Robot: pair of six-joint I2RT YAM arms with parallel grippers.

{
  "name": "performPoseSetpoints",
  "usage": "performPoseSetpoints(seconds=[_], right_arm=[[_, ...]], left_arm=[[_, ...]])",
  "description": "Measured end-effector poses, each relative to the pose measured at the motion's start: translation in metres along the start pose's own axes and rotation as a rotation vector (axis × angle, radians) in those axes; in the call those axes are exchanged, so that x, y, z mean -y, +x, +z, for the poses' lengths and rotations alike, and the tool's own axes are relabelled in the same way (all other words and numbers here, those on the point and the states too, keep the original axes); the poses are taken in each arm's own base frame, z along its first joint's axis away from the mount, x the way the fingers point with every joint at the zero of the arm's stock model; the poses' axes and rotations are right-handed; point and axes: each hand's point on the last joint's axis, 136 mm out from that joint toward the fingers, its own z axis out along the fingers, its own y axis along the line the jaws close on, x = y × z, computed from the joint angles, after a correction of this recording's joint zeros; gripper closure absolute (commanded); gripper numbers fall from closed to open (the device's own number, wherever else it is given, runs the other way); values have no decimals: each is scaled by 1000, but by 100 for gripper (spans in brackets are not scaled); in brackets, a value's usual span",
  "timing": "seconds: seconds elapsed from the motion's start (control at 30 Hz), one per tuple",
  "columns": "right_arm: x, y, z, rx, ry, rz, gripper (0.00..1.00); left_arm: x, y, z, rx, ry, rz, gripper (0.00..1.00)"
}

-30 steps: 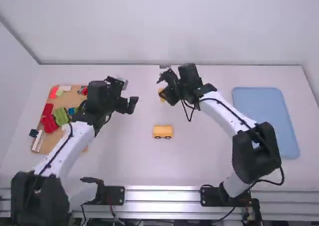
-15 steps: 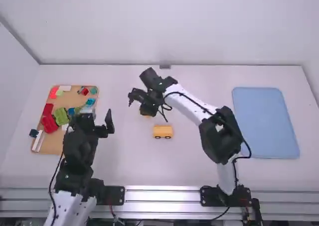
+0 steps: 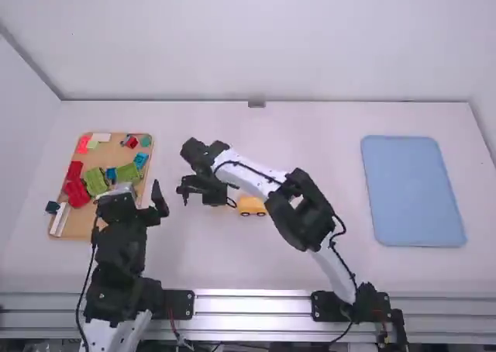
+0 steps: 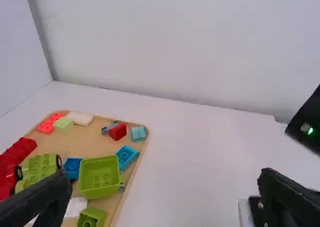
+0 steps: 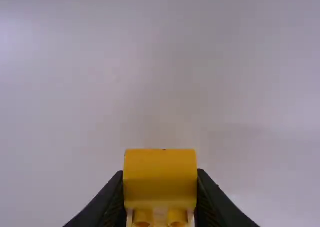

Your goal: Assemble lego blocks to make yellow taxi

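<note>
In the high view my left gripper [image 3: 139, 194] is beside the brick tray's right edge, low at the left; in the left wrist view that gripper [image 4: 162, 197] stands open, its fingers wide apart with nothing between them. My right gripper [image 3: 203, 191] is over the middle of the table, just left of the yellow car body [image 3: 251, 205] with dark wheels, which rests on the table. In the right wrist view the right gripper [image 5: 160, 187] is shut on a yellow block [image 5: 160, 174], with a rounded smooth face and two studs towards the bottom edge.
A wooden tray [image 3: 77, 226] at the left holds red, green, blue and white bricks. At the right lies a blue tray [image 3: 412, 189]. The right arm reaches across the table's middle, close by the yellow car body.
My right gripper has moved left and towards the camera with the yellow block, from beyond the car body to its left. The left gripper has drawn back towards the camera and left.
</note>
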Motion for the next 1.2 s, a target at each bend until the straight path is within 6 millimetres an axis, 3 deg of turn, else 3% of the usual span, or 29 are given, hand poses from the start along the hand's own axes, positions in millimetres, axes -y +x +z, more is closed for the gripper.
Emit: performPoseSetpoints(seconds=[0.67, 1.0, 1.07, 1.1, 1.13, 1.17, 1.2], right_arm=[[7, -11, 7, 29, 35, -6, 73], [8, -12, 8, 34, 39, 21, 57], [8, -12, 8, 37, 40, 24, 51], [8, -12, 8, 36, 41, 24, 34], [8, -12, 8, 36, 42, 25, 26], [8, -12, 8, 36, 42, 23, 25], [9, -13, 8, 38, 44, 25, 13]], left_arm=[[-3, 1, 0, -4, -20, 2, 1], [-3, 1, 0, -4, -20, 2, 1], [-3, 1, 0, -4, -20, 2, 1], [-3, 1, 0, -5, -20, 2, 1], [-3, 1, 0, -4, -20, 1, 1], [-3, 1, 0, -4, -20, 2, 1], [-4, 1, 0, -4, -20, 2, 1]])
